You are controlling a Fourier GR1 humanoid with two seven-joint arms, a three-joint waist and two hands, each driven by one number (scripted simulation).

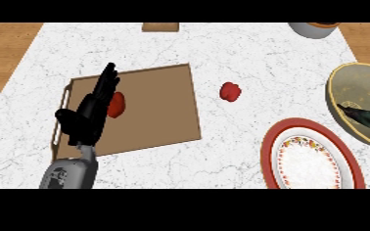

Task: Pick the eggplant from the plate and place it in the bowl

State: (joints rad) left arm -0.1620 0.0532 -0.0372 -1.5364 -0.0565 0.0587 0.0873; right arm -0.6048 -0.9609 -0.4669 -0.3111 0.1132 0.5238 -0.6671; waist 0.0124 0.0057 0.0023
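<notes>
Plate (271, 147) near bowl (331, 85) bare, dark shape (356, 115) in bowl (eggplant-like, so probably done), left hand (90, 112) flat-open far left of bowl

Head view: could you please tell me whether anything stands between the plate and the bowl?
Nothing visible does: plate and bowl lie close together at the right, only bare counter between. The dark shape over the bowl is too cut off to identify.
</notes>
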